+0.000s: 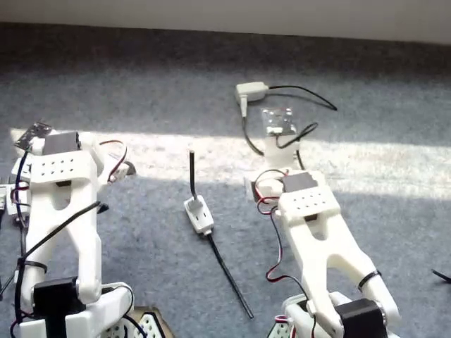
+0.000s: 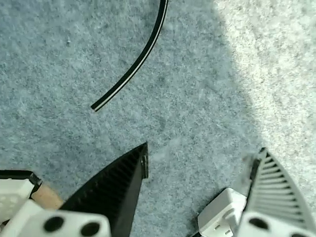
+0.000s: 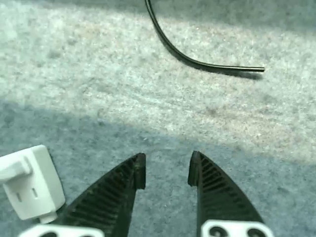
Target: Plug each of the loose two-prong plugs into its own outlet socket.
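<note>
Evidently both hang empty. The right gripper (image 3: 168, 158), fingers half open, has a white socket block (image 3: 30, 190) just outside one finger; the left gripper (image 2: 203, 149), spread wide, has the same socket block (image 2: 219, 217) beside its own.

We log the carpet (image 1: 141, 91) as flecked grey, with one pale sunlit band. Outlet socket (image 3: 32, 195) white. Cord (image 2: 133, 66) black with a pale stripe. Arms (image 1: 320, 225) white, wires (image 1: 266, 204) red. Right gripper (image 3: 166, 170) fingers (image 3: 118, 192) black, ridged.
</note>
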Motion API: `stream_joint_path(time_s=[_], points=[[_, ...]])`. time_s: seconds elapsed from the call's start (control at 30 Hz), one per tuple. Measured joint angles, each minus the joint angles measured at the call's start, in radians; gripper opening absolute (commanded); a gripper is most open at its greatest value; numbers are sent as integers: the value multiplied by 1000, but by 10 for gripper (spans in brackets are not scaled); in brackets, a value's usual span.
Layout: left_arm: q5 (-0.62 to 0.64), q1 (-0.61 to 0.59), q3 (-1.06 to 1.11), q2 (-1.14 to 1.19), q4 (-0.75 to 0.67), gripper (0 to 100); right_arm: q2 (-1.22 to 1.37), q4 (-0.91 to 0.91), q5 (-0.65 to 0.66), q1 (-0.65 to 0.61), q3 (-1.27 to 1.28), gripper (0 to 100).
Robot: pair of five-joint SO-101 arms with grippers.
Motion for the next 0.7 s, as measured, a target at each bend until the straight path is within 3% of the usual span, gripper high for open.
stream_joint_path(time_s=[0.1, 0.3, 0.5, 0.7], points=[[0, 0, 78, 0, -129, 270, 0, 157, 58, -117, -94, 155], [0, 0, 115, 0, -245, 0, 0, 222, 97, -299, -143, 155], [0, 0, 117, 0, -255, 30, 0, 215, 100, -376, -147, 155], [5, 0, 170, 0, -354, 30, 0, 75, 100, -420, -107, 155]])
